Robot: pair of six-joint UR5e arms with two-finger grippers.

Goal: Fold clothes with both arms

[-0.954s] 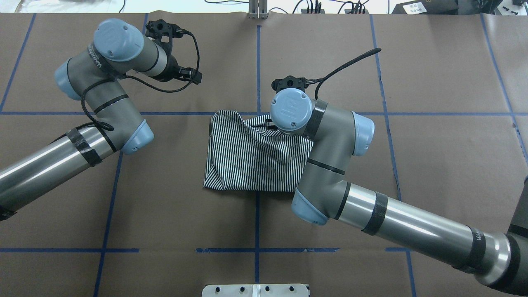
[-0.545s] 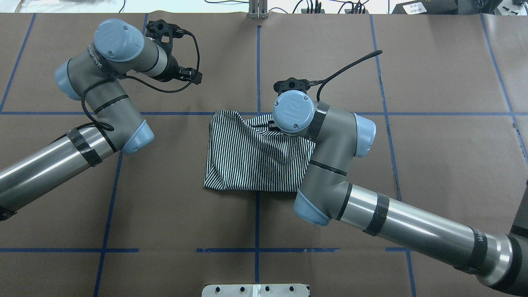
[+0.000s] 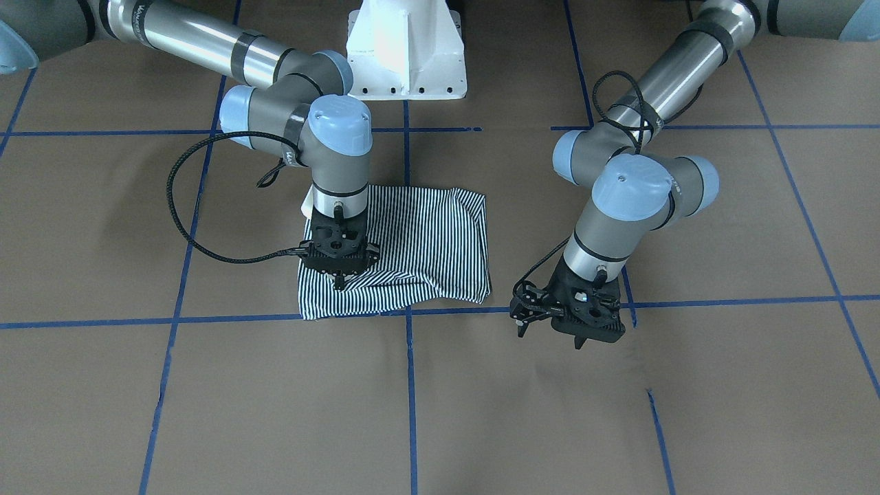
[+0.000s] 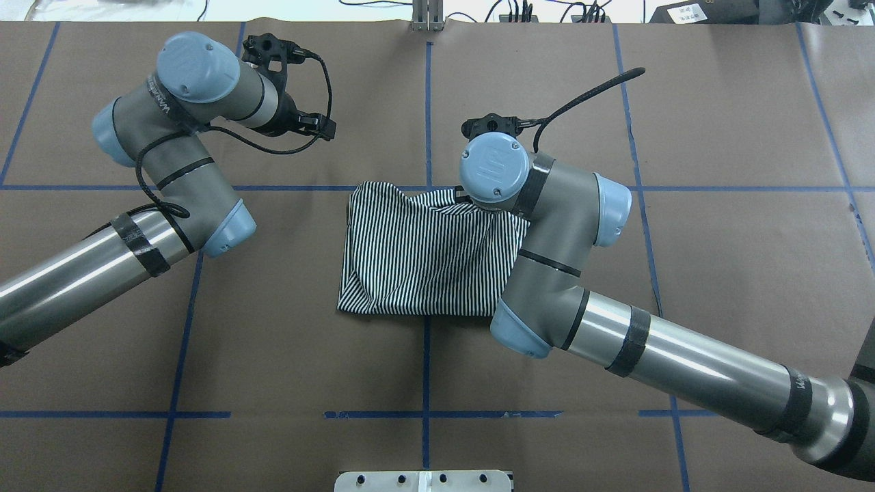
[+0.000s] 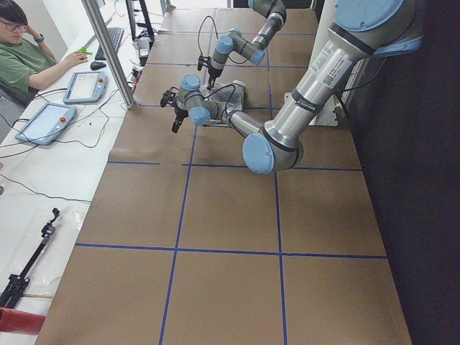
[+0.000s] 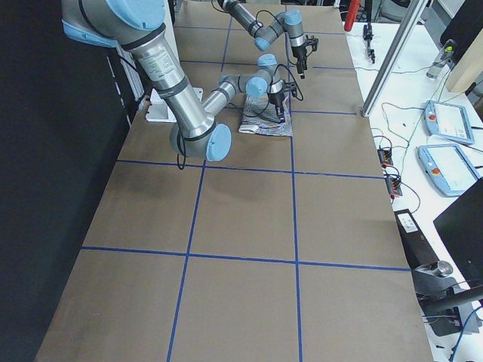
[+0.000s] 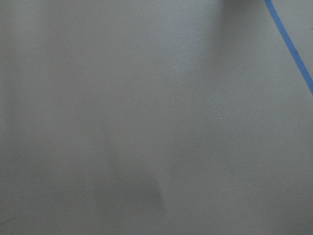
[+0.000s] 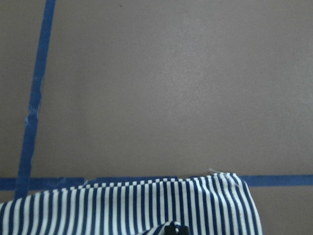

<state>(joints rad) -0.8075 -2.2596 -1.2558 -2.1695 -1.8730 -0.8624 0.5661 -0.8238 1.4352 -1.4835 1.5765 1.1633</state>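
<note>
Exterior front-facing view: the polo shirt [image 3: 426, 247] was noted folded on the surface [image 3: 206, 399], the right tool [image 3: 338, 283] pressed together on its upper layer, the left tool [image 3: 550, 330] spread and apart; a slipped pinch was judged likely to undo the fold.

Even, bright light from above. Glare streaks the silver arm tubes [image 4: 690, 365] and blows out the white pedestal [image 3: 405, 48]. Soft shadows lie on the worktop [image 4: 718, 102]. The left wrist view is hazy, featureless.
</note>
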